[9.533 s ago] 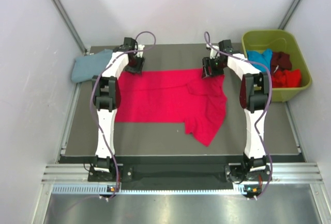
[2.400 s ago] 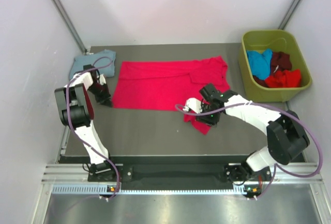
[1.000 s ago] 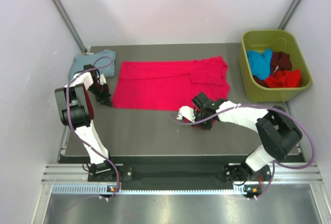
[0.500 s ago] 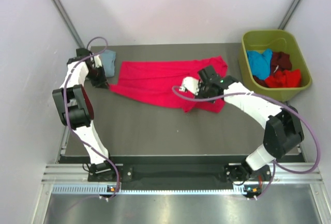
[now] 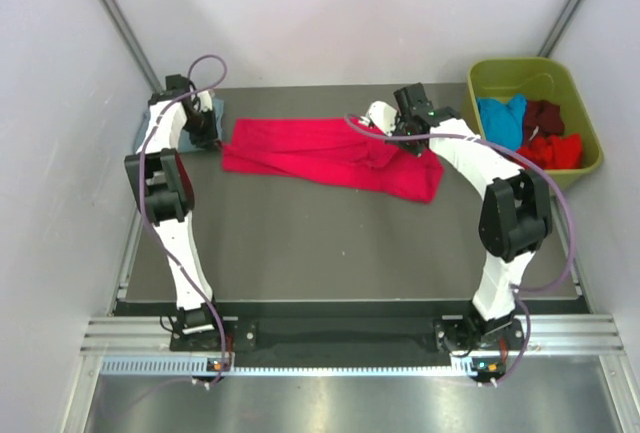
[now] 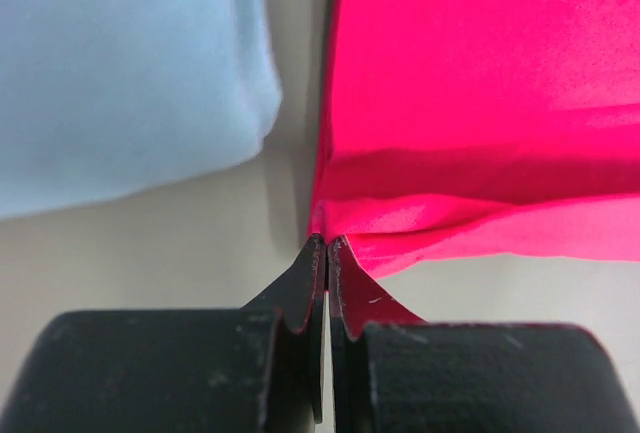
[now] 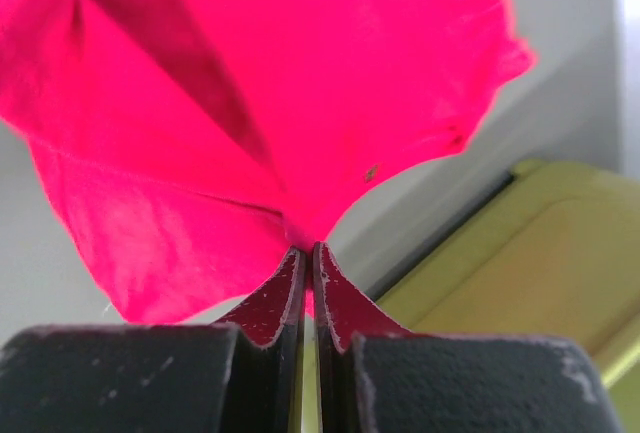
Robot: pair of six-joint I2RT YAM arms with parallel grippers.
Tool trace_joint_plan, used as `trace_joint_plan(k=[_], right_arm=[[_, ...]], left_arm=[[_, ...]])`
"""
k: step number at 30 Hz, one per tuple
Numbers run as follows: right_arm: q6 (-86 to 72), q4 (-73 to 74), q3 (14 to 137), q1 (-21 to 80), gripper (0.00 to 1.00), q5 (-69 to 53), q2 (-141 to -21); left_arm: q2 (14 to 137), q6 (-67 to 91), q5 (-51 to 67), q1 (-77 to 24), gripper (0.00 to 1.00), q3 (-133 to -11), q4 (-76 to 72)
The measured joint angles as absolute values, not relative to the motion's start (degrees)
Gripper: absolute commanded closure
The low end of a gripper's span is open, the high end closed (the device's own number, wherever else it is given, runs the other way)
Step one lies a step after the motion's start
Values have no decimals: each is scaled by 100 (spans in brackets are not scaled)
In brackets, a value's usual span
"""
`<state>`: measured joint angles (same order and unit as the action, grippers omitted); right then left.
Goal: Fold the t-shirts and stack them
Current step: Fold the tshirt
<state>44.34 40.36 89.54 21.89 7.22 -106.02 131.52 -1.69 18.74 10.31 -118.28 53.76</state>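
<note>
The crimson-red t-shirt [image 5: 320, 153] lies as a narrow folded band across the far part of the table. My left gripper [image 5: 205, 135] is shut on its left corner; in the left wrist view the closed tips [image 6: 327, 241] pinch the red hem [image 6: 480, 83], right beside the dusty blue-grey t-shirt [image 6: 120, 73]. My right gripper [image 5: 411, 139] is shut on the shirt's right end, and red cloth [image 7: 250, 83] hangs from its tips [image 7: 310, 248]. The left arm hides most of the blue-grey t-shirt [image 5: 141, 139] in the top view.
An olive-green bin [image 5: 535, 71] stands at the far right with a bright blue t-shirt [image 5: 500, 118], a maroon one [image 5: 545, 113] and a red one [image 5: 555, 150] inside. Its wall [image 7: 540, 263] is close to the right gripper. Grey walls enclose the table.
Both grippers have carried the red shirt's near edge away from the bases toward the far edge. The shirt now lies as a narrower band. Both arms are stretched farther out.
</note>
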Motion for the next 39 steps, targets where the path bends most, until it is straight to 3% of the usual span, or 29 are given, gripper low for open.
trace_joint_plan(k=[16,29,31,32,33,35,38,39], right_arm=[[4281,3594,11002,1900,100,945,-12160],[4250,3575,11681,1686,100,1090,-12975],[4230,3529,11716,1649,100,1120,-13061],[4219,3496,11734,1632,91,1153,-13111],[4182,3457,11751,1625,82,1201,-13172],[4121,3380,11821,1621,63,1323,-13299],[4005,3253,11841,1621,42,1494,-13382],[3944,3247,11841,1621,40,1549,-13382]], left_arm=[[13585,-340,1424,462,100,-13314,5461],[14140,-327,895,495,100,-13338,5454],[14140,-331,823,469,89,-13338,5446],[14140,-342,786,458,80,-13338,5443],[14140,-349,742,445,48,-13338,5443],[14140,-346,646,427,30,-13338,5441],[14127,-320,626,408,24,-13338,5417],[14088,-327,639,403,21,-13301,5400]])
